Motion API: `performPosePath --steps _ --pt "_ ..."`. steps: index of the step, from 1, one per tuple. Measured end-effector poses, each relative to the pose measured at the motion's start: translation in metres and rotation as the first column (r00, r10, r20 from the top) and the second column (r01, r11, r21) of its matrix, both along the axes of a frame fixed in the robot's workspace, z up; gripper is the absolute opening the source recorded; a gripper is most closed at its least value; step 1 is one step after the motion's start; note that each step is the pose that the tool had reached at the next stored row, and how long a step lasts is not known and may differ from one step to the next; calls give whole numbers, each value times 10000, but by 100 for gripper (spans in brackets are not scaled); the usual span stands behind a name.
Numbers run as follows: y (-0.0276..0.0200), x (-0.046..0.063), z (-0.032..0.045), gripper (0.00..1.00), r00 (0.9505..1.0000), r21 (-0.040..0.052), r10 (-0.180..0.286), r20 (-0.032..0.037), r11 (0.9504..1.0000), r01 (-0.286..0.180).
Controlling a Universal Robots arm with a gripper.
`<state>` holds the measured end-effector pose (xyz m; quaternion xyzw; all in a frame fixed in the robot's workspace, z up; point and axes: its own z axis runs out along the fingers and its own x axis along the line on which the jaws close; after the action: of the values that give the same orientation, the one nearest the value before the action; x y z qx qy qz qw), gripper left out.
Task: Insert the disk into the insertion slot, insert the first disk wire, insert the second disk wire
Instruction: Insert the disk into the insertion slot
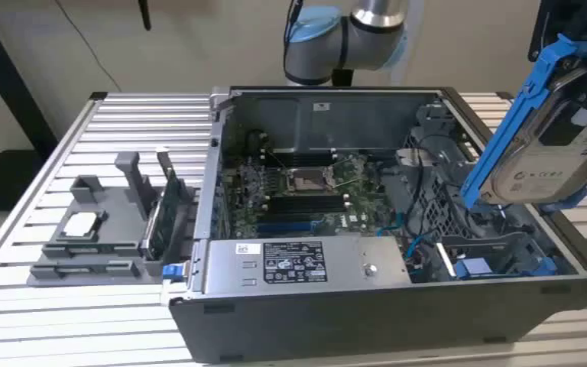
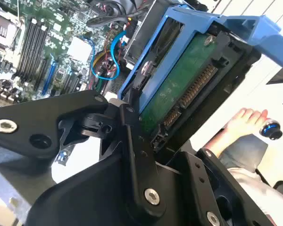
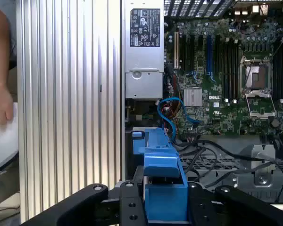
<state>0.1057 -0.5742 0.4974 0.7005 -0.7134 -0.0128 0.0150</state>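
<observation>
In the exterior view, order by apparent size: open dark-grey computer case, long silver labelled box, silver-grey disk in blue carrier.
1. Dark-grey computer case.
2. Tie: disk in blue carrier and silver labelled box look alike; the disk seems nearer the camera.

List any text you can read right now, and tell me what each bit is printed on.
White label on the disk: printed lines and symbols, too small to read.
Label on the silver box: dense small print, not legible.
Motherboard: tiny white markings, not legible.
Nothing can be quoted reliably.
</observation>
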Motion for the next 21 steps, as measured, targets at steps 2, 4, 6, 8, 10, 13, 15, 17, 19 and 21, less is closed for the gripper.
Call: performPosePath --steps 2,4,6,8,10,13,15,17,19,21 --pt "0 0 0 33 10000 1 0 0 10000 0" --pt "0 0 0 33 10000 0 0 0 10000 0" --pt "0 0 0 33 10000 0 0 0 10000 0" --pt "0 0 0 33 10000 1 0 0 10000 0" --pt "0 0 0 33 10000 1 -1 0 10000 1" --pt "0 0 -8 33 10000 1 0 0 10000 0" --pt "0 0 -19 33 10000 0 0 0 10000 0" --pt "0 0 -35 33 10000 0 0 0 10000 0" --pt "0 0 -54 33 10000 1 0 0 10000 0" --pt "0 0 -71 33 10000 0 0 0 10000 0"
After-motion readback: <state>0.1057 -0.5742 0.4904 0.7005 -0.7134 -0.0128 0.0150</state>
